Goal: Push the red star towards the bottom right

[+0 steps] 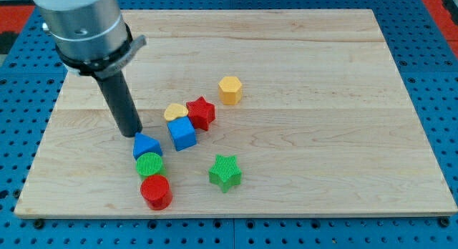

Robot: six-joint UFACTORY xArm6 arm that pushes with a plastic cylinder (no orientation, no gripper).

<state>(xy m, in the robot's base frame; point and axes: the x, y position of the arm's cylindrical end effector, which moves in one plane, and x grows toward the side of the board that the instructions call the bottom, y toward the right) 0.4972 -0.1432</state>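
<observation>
The red star lies near the board's middle, touching a yellow heart on its left and a blue cube at its lower left. My tip rests on the board to the left of this cluster, right beside the upper left of a blue triangular block. The tip is well left of the red star, with the yellow heart and blue cube between them.
A green cylinder and a red cylinder sit in a line below the blue triangular block. A green star lies below the red star. A yellow hexagon lies at its upper right. The wooden board sits on a blue pegboard.
</observation>
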